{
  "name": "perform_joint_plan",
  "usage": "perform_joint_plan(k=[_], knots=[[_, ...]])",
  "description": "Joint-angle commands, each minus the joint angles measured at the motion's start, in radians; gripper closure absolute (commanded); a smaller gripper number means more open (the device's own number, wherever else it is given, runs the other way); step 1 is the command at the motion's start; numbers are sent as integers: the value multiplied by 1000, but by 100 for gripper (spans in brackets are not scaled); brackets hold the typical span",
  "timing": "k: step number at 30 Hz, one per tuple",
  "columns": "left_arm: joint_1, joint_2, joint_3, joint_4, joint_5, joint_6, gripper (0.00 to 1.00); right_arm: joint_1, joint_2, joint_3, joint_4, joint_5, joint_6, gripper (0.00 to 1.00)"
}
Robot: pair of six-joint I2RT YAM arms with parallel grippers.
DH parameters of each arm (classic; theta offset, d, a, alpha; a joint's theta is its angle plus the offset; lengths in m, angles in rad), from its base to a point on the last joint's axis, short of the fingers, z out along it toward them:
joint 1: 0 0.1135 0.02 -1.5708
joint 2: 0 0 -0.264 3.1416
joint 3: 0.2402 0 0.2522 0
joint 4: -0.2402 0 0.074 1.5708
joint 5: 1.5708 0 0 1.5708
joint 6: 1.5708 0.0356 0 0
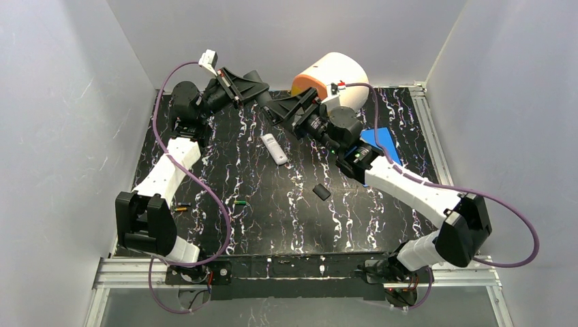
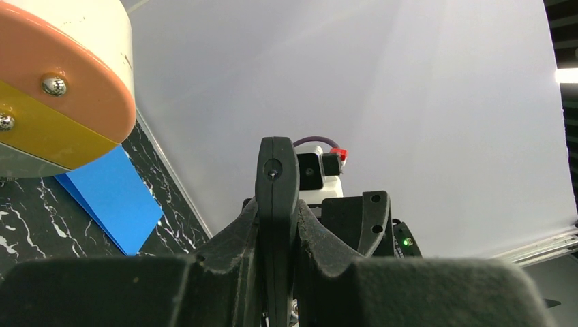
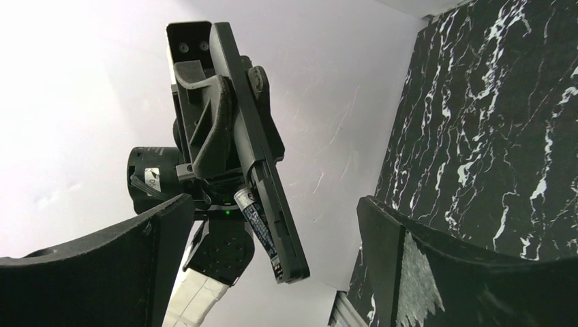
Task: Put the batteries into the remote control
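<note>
Black remote pinched in my left claw (image 1: 264, 92), raised off the desk (image 1: 272, 225), just in front of my right claw (image 3: 276, 211), which is spread wide. White remote lies on the desk nearby. A green battery (image 1: 239, 202) lies loose nearer my bases.

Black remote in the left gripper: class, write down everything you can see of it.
The black remote is a long, flat slab that looks like plastic. The left gripper is shut on it and holds it in the air, tilted. Its back is open, and one battery with a dark label and a silver end lies inside. Nothing else touches it.
</note>
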Motion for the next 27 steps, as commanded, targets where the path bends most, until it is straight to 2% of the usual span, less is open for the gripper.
perform_joint_plan(k=[1,11,23,27], knots=[[-6,-22,35,32,22,18,100,-3,45,81,52,-77,31,3],[-6,-33,17,50,53,30,100,-4,75,109,82,-79,73,10],[-5,-32,-4,100,63,14,100,-23,103,99,142,-151,135,31],[-6,-36,-14,113,67,11,100,-36,110,96,158,-172,164,34]])
